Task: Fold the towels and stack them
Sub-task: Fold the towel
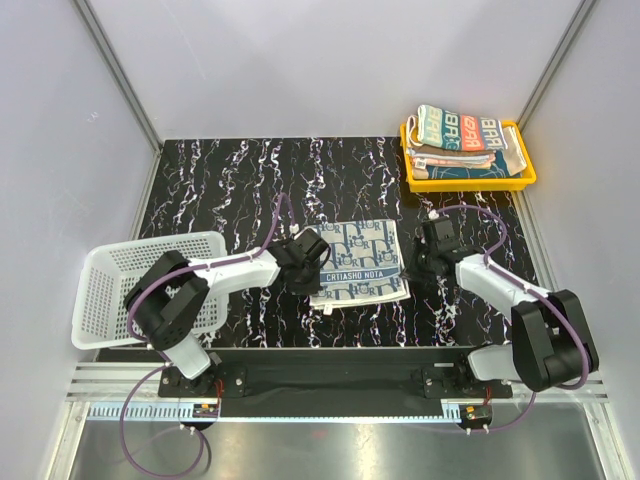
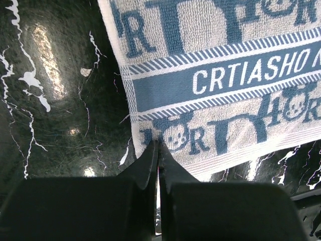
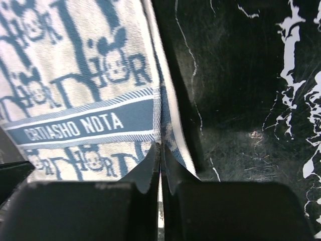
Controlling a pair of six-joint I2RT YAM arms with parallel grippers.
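A navy and white patterned towel [image 1: 358, 260] lies folded flat on the black marbled table, lettered "CRTIASHO NOTA". My left gripper [image 1: 316, 272] is at its left edge. In the left wrist view the jaws [image 2: 158, 143] are pressed together on the towel's [image 2: 225, 75] near-left edge. My right gripper [image 1: 412, 266] is at its right edge. In the right wrist view the jaws [image 3: 160, 145] are pressed together on the layered right edge of the towel [image 3: 75, 75]. Several folded towels [image 1: 465, 135], the top one with teal-red lettered stripes, are stacked in the yellow tray.
The yellow plastic tray [image 1: 468, 184] stands at the back right corner. A white mesh basket [image 1: 130, 285] sits at the near left beside the left arm. White walls enclose the table on three sides.
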